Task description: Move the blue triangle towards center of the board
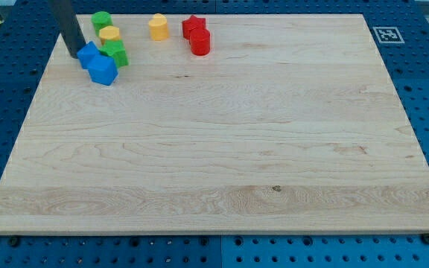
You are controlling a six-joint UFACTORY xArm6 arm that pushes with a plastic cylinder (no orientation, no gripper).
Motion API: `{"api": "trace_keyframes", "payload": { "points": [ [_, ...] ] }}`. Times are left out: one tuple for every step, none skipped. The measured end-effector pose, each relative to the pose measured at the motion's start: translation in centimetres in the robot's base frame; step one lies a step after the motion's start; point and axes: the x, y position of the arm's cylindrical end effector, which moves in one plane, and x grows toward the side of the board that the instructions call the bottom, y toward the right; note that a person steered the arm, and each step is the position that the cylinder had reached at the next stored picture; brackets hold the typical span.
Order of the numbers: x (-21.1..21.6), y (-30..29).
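Observation:
The dark rod comes down from the view's top left; my tip (74, 54) rests on the board right against the left side of a small blue block (89, 53). Which of the two blue blocks is the triangle I cannot tell. A second, larger blue block (103, 71) touches it on its lower right. A green block (115, 52) sits just right of the small blue one, with a yellow block (109, 34) and another green block (100, 20) above it. All sit in the board's top-left corner.
A yellow block (158, 27) and two red blocks, a star (193, 25) and a rounder one (200, 42), lie along the top edge. A printed marker (385, 34) is at the board's (222, 149) top right corner.

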Motion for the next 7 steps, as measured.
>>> {"api": "trace_keyframes", "payload": {
  "points": [
    [1.2,1.2],
    [1.2,3.3],
    [1.9,4.8],
    [3.3,6.1],
    [4.4,8.2],
    [5.5,11.5],
    [6.2,15.6]
  ]
}}
